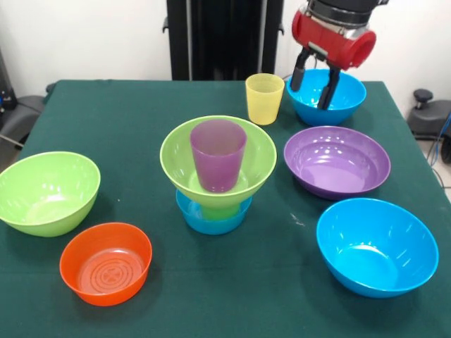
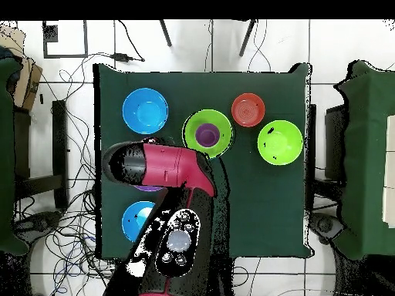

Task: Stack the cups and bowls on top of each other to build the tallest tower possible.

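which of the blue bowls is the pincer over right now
None of them. The pincer hangs over the purple bowl; one big blue bowl sits at the far edge, the other near, the small one under the stack.

The tower [image 1: 218, 179] stands mid-table [image 1: 211, 296]: small blue bowl [image 1: 211, 220], green cup [image 1: 220, 209], green bowl [image 1: 218, 158], purple cup [image 1: 218, 155] on top. The gripper [image 1: 314, 83] hangs open, its fingers over the purple bowl, in front of the blue bowl [image 1: 345, 105] by the far right corner, beside the yellow cup [image 1: 264, 98].

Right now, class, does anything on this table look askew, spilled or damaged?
Nothing is spilled or broken. The tower stands upright, its purple cup sitting straight in the green bowl. The loose bowls all rest upright.
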